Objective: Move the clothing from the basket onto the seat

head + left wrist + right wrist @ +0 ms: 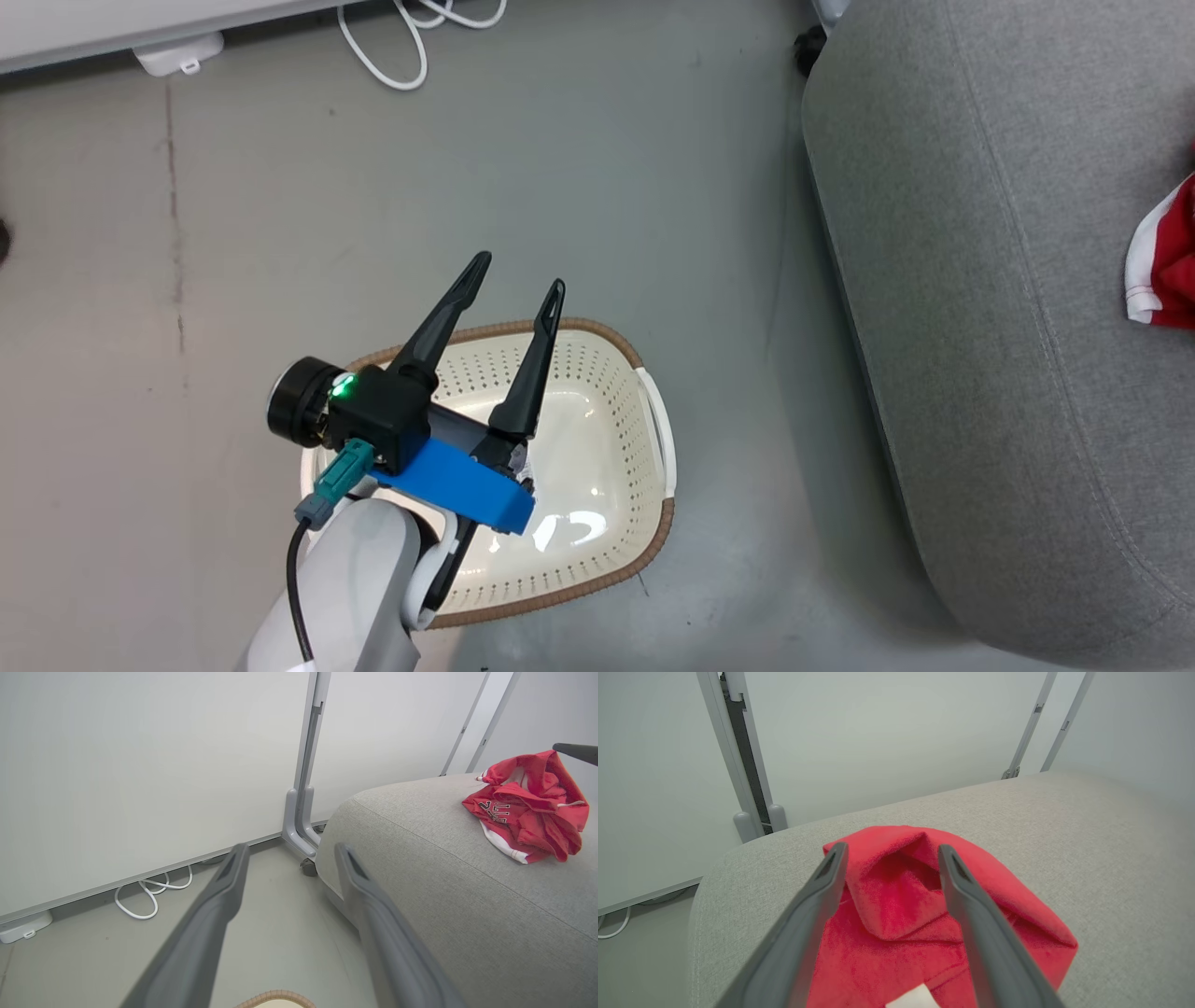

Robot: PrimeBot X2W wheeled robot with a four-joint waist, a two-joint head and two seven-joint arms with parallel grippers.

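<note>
While clothing [528,807] lies on grey seat [1008,327] | grey floor [560,140], white wall [140,765] | left tool [519,271], right tool [892,846] released

White cable [407,88], grey floor [560,187], metal post [302,812]

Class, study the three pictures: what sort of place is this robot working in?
Probably an indoor lab or test room dressed as a living space: a large light grey fabric sofa seat, a bare smooth grey floor, and plain white wall panels on grey metal posts.
</note>
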